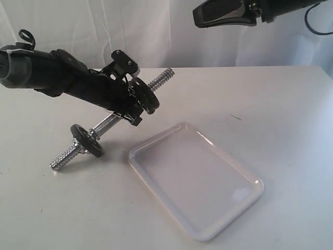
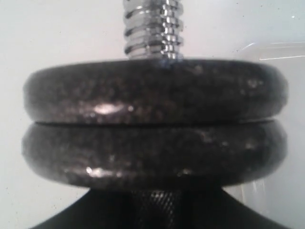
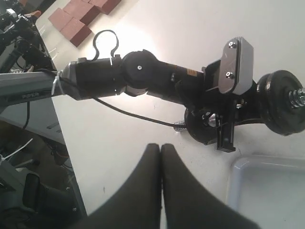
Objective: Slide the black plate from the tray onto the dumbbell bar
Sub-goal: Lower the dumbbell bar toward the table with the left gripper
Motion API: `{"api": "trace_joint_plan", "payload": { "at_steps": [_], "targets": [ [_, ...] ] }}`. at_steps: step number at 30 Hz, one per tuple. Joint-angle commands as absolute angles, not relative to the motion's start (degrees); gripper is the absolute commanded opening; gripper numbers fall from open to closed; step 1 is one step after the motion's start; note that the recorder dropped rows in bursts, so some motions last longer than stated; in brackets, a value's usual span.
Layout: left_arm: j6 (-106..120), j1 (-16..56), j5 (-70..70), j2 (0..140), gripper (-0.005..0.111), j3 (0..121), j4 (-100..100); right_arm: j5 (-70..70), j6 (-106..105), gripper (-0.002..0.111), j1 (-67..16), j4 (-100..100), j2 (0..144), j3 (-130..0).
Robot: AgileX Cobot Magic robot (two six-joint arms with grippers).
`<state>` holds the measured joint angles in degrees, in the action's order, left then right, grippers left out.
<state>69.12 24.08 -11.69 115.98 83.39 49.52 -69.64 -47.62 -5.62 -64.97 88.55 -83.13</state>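
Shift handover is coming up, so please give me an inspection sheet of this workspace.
Surface: white table, one small dark mark.
Job's things: tray empty; dumbbell bar tilted, lower end on the table; black plate on its raised end, flush against a second disc.
Clutter: a few reddish-brown blocks at the table's edge.
Grippers: left gripper shut on the dumbbell bar; right gripper shut, empty, raised.
Cables: black cable along the left arm.
Surroundings: white curtain behind.

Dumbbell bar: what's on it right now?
Two black discs sit stacked against each other near its raised threaded end; a third disc sits near the low end. The left gripper holds the dumbbell bar just inside the two stacked discs.
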Motion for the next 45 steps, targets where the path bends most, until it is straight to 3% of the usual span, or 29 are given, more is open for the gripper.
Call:
{"api": "trace_joint_plan", "payload": {
  "at_steps": [1, 45],
  "targets": [
    [69.47, 24.11, -9.40, 114.65, 0.000, 89.06, 54.80, -69.96, -47.29, 0.000, -5.01, -64.36, 87.39, -83.34],
    [69.21, 24.11, -17.57, 123.52, 0.000, 93.40, 53.97, -69.96, -47.17, 0.000, -5.01, -60.48, 87.41, -83.23]
  ]
}}
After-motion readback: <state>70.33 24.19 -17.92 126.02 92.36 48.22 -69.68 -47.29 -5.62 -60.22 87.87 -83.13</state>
